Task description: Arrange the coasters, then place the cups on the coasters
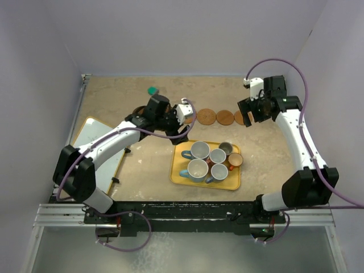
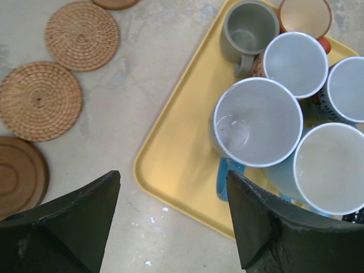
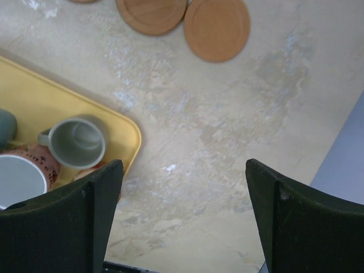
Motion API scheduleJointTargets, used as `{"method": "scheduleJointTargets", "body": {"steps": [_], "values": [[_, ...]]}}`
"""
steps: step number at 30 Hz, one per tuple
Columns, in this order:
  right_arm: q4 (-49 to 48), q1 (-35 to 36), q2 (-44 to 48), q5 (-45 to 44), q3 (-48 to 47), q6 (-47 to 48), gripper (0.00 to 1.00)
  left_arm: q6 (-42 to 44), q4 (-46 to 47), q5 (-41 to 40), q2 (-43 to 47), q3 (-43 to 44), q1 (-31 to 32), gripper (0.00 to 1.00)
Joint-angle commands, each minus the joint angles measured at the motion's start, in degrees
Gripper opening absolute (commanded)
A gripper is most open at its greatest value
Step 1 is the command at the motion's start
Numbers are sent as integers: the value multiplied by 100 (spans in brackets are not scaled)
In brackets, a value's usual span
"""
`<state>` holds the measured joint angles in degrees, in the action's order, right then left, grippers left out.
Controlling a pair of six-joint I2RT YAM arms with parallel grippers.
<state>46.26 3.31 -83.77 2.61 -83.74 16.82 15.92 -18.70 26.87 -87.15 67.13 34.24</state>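
Mottled beige surface (image 1: pixel 142 165) carries, nearest me, a yellow tray (image 1: pixel 176 172) with all six cups (image 1: pixel 199 150) packed together on it. By its far left corner my left pincer (image 2: pixel 172 187) hangs with jaws apart and empty, and my right pincer (image 3: pixel 183 176) hovers off the tray's far right corner, spread wide and holding nothing. Just past the tray the coasters (image 1: pixel 207 116) lie flat in a row on the bare surface, apart from the cups.

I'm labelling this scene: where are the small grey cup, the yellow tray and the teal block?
small grey cup (image 2: pixel 248 33), left wrist view, its inside
yellow tray (image 2: pixel 182 142), left wrist view, bare floor
teal block (image 1: pixel 152 90), top external view, its top
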Motion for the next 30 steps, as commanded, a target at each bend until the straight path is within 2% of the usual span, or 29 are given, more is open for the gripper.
{"method": "scheduleJointTargets", "body": {"steps": [1,4,10,18,30], "values": [[-413,-15,525,344,738,-250,90,-546,-124,-102,-472,762,250,69],[-669,-15,777,402,1122,-348,90,-716,-469,-235,-917,1230,399,66],[-791,-24,862,248,1277,-277,90,-784,-1019,-390,-1509,1818,674,63],[-914,-42,959,253,1435,-205,90,-756,-1246,-826,-1744,1958,994,62],[-952,-50,967,263,1505,-158,90,-761,-1457,-1231,-2024,2063,1239,46]]}}
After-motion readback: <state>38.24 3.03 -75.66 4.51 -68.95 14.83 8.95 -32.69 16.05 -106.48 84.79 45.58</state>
